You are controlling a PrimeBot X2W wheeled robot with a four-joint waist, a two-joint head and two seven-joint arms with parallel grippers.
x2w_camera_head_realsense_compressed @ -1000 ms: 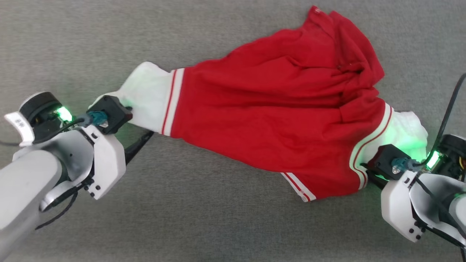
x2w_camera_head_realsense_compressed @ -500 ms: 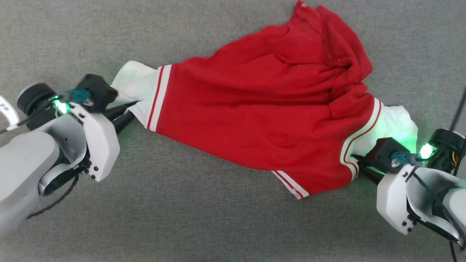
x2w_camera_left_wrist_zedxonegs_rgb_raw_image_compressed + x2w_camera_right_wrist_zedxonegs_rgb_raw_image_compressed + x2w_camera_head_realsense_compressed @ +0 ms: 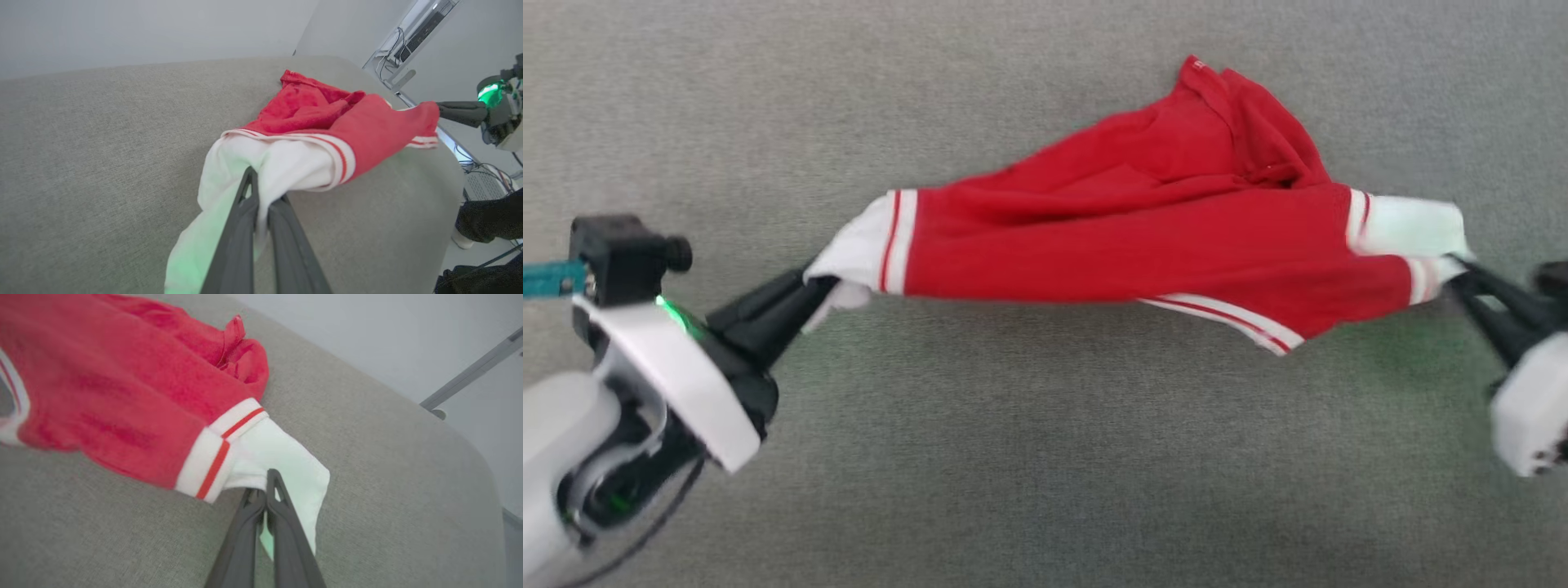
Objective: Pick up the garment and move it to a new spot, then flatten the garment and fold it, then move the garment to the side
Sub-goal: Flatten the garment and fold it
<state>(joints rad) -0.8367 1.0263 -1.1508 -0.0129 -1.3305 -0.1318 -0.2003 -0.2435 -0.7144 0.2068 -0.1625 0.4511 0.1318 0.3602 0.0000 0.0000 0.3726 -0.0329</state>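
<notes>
The garment (image 3: 1143, 245), red with white cuffs and red-and-white stripe trim, hangs stretched between both grippers above the grey surface. Its far bunched part (image 3: 310, 102) still rests on the surface. My left gripper (image 3: 810, 282) is shut on the left white cuff (image 3: 286, 163), fingers pinching the fabric. At the right, my right gripper (image 3: 1455, 268) is shut on the other white cuff (image 3: 278, 453). The left wrist view also catches the right gripper (image 3: 443, 110) beyond the garment.
A grey fabric-covered surface (image 3: 1013, 457) spreads under everything, and its curved edge (image 3: 470, 428) drops off toward a pale wall. Cables and equipment (image 3: 482, 179) lie on the floor past that edge.
My left gripper closed on the left cuff. Both grippers have lifted and pulled apart, so the garment went from lying crumpled to hanging taut between them.
</notes>
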